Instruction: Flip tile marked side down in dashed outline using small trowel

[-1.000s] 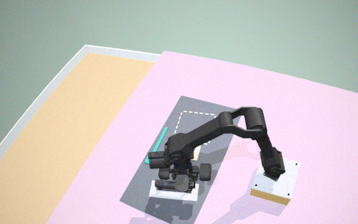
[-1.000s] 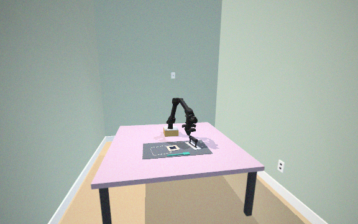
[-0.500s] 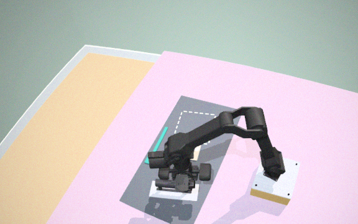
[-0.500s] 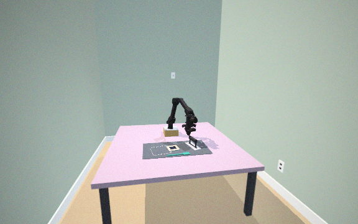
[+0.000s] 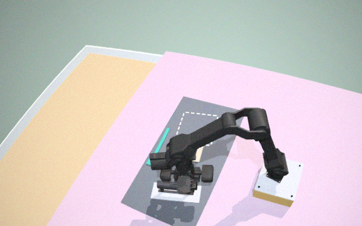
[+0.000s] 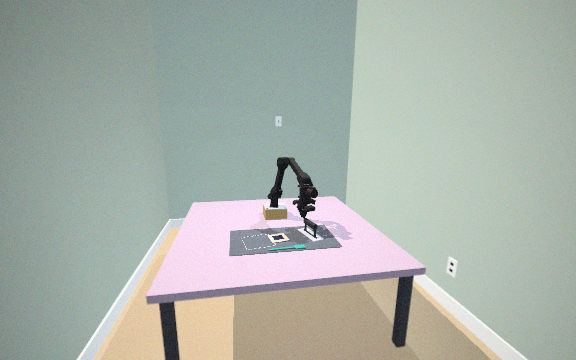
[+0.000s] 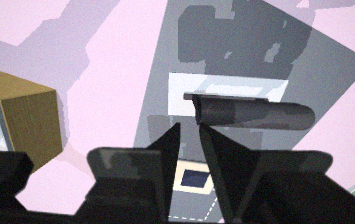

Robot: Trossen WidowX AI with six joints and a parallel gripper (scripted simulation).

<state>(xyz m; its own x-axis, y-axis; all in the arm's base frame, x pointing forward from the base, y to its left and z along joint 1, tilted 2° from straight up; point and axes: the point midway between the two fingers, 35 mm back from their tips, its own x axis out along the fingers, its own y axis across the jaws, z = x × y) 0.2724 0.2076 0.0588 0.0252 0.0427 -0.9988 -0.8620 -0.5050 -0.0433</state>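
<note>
The trowel, a white flat plate (image 5: 175,196) with a black bar handle (image 6: 311,226) (image 7: 260,114) on posts, rests on the grey mat (image 5: 143,191) (image 6: 238,250) with its handle above the plate. My gripper (image 6: 304,216) (image 7: 189,126) is open with only a narrow gap and nothing between its fingertips, close to one end of the handle. Any contact cannot be told. The tile (image 5: 198,155) (image 6: 278,238) (image 7: 194,178), cream with a dark square facing up, lies flat on the mat between the trowel and the dashed outline (image 5: 185,112), overlapping the outline's near end.
A thin teal tool (image 5: 162,142) (image 6: 288,247) lies along the mat's long edge, away from the robot base (image 5: 278,188) (image 6: 275,212) (image 7: 33,120). The pink table (image 5: 115,150) (image 6: 193,272) carries the mat and the base. The arm covers part of the outline in the top view.
</note>
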